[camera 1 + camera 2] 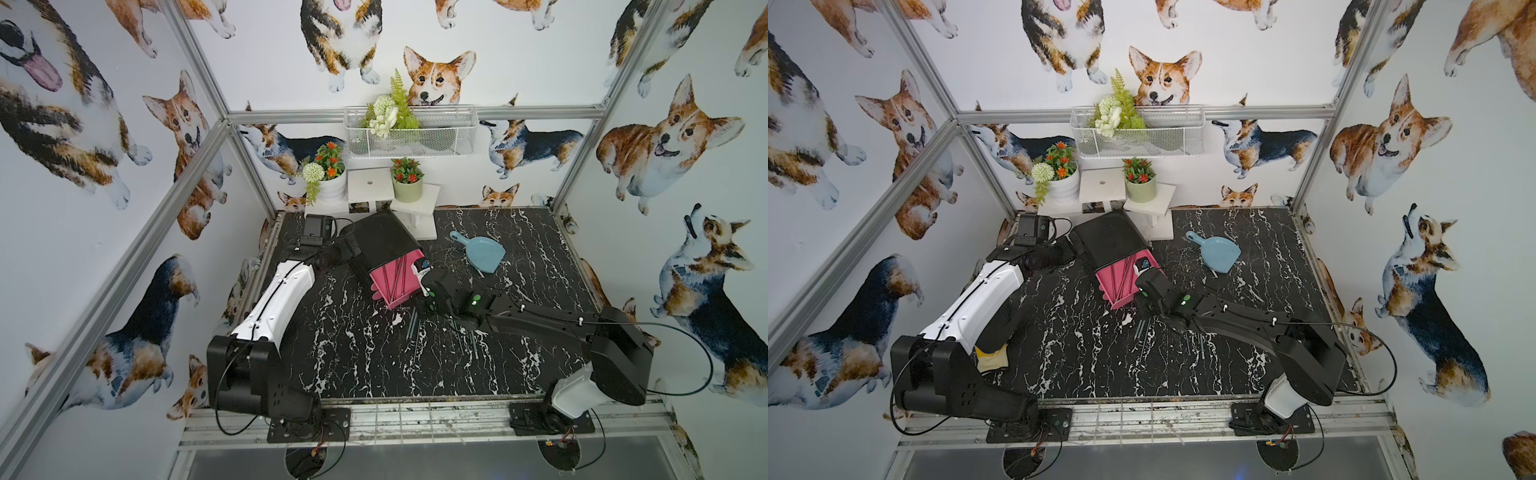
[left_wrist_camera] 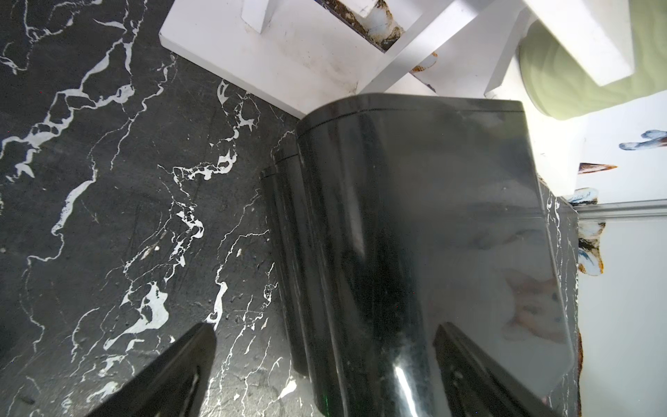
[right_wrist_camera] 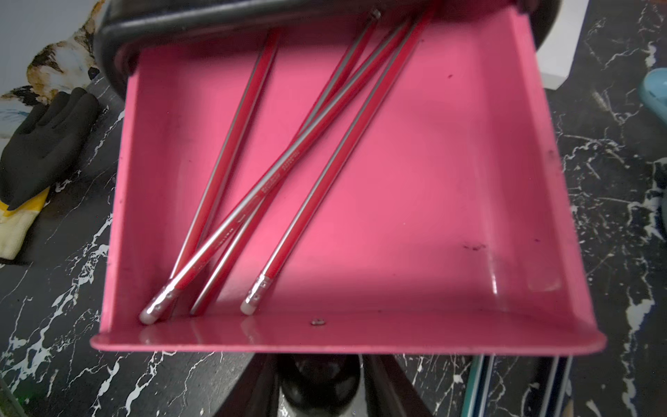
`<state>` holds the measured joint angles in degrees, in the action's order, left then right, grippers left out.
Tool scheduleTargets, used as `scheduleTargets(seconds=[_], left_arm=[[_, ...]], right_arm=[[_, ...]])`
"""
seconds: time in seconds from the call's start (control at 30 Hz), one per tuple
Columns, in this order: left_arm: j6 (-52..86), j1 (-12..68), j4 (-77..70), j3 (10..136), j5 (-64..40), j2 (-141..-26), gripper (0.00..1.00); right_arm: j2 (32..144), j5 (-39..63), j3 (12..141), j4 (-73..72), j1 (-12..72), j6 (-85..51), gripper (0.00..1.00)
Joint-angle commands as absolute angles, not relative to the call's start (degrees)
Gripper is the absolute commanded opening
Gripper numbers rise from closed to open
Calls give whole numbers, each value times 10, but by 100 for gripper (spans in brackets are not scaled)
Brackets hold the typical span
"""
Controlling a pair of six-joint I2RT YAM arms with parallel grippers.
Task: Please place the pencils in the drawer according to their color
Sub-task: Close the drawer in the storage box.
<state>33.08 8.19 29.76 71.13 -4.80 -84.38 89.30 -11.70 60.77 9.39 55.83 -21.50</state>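
In both top views the black drawer chest (image 1: 380, 241) stands at an angle near the back of the marble-patterned table (image 1: 374, 374). Its pink top drawer (image 1: 376, 276) is pulled out, and red pencils (image 1: 395, 278) lie inside. The left gripper (image 1: 348, 249) is at the chest's left flank, and the right gripper (image 1: 419, 305) is at the drawer's front. Loose pencils (image 1: 413, 332) lie on the table just in front of the drawer, partly under the right arm. A blue dustpan (image 1: 480, 253) sits to the right, apart from the chest.

In the left wrist view the jaws are spread wide and grip nothing. One finger (image 2: 465, 364) lies over the chest's glossy top. The other is apart from its side, with bare table between.

In the right wrist view four red pencils lie in the drawer. One crosses two others, and two white erasers rest against the front wall. The round black knob (image 3: 317, 372) sits between the right gripper's fingers, which stand close against its sides. Whether they pinch it, I cannot tell. A black-and-yellow glove (image 3: 43, 151) lies beside the drawer.
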Motion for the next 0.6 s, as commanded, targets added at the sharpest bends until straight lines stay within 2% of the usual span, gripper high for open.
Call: scheduleTargets(seconds=[0.0,0.57], left_arm=[[331,82,293,711,-46,-840,100],[333,82,291,713,-55,-846,100]], right_arm=[[900,-122,628,74,548,-197,42],[966,-118,709,81,526,-184,40]])
